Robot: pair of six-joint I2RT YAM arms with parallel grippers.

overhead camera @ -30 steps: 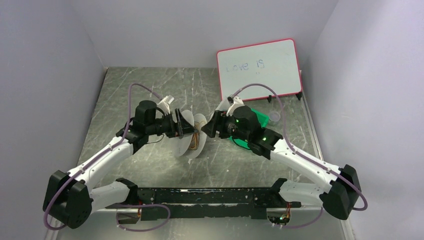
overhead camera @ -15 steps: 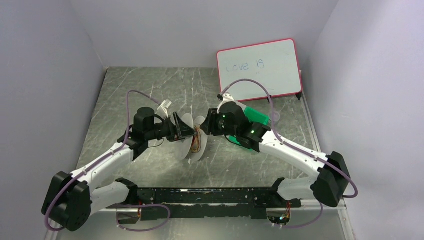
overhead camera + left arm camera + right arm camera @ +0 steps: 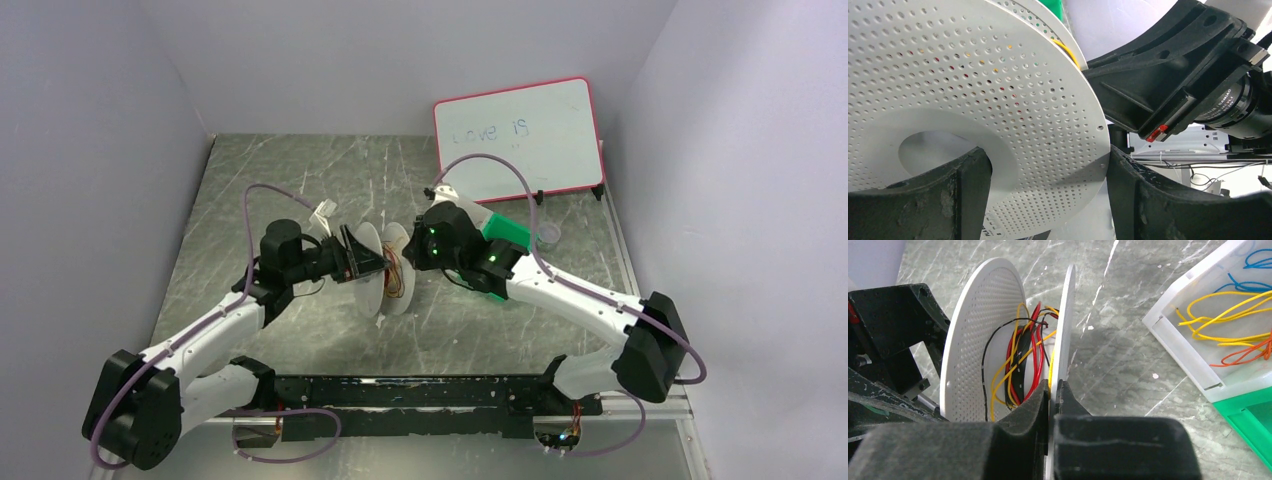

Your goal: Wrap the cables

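- Grey, scratched table (image 3: 300, 180) sits between pale walls, and a whiteboard (image 3: 515, 135) leans at the back.
- A white spool (image 3: 385, 275) stands on its edge in the middle, between the two arms. It has two thin round plates full of tiny holes.
- The cables (image 3: 1036, 362) are the thin wire in several colours. Some of it is wound around the middle of the spool, between the plates. More orange wire lies in the white box (image 3: 1193, 355) off to the side.
- This wire looks light, soft and bendy, and a bit slippery. I think it will spring loose if it is let go. A soft pinch near a loose end should work best, but I cannot see a loose end.
- The right gripper (image 3: 1053, 390) is pressed together on the rim of the plate on its side.
- The left gripper (image 3: 1044, 157) is spread wide. One finger is at the centre hole and one is at the rim, so it seems to hold the other plate.
- The plates are thin and may bend if squeezed hard.
- Both grippers are busy with the spool, so neither is free to take the wire.
- The gap between the plates is narrow. Yellow and black wires (image 3: 998, 375) cross the red one there and could tangle.
- Yellow and blue loops (image 3: 1228, 305) share the box, which sits by a green tray (image 3: 1248, 415).
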